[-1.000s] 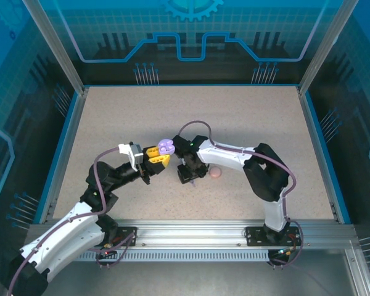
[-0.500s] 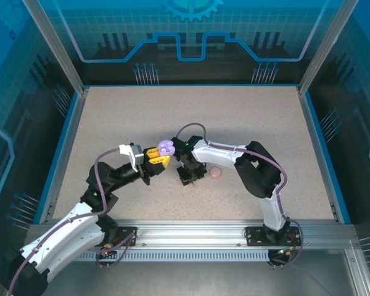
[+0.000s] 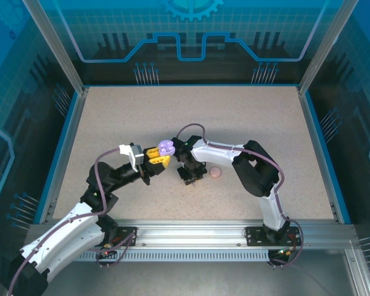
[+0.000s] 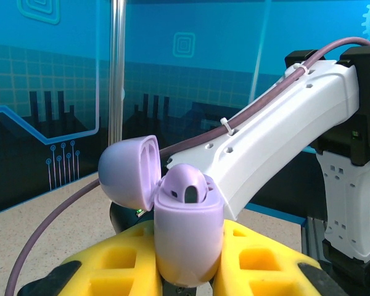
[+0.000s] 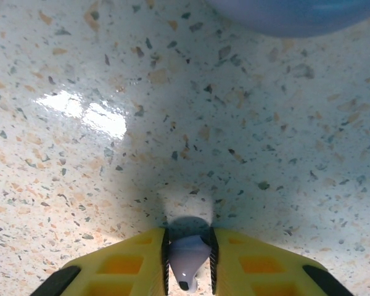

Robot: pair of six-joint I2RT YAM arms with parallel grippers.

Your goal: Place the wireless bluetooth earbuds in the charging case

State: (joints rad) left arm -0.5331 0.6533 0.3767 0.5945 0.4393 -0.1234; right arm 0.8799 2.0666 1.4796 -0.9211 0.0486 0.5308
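My left gripper (image 3: 157,157) is shut on the lavender charging case (image 3: 166,147), holding it upright above the table near the middle. In the left wrist view the case (image 4: 188,231) stands between the yellow fingers (image 4: 265,265) with its lid (image 4: 128,172) hinged open to the left. A dark slot shows in its top, and I cannot tell if an earbud sits inside. Just to the right, my right gripper (image 3: 190,176) points straight down at the table. Its jaws are closing around a small lavender earbud (image 5: 188,259), stem toward the camera, right at the speckled surface.
A small pale pink round object (image 3: 216,173) lies on the table just right of the right gripper. A blurred bluish-lavender rounded shape (image 5: 283,12) crosses the top edge of the right wrist view. The right arm's white forearm (image 4: 277,142) passes close behind the held case.
The right gripper's jaws are closing around the lavender earbud, and the right arm's elbow has shifted slightly left. The left arm and the case have not moved.
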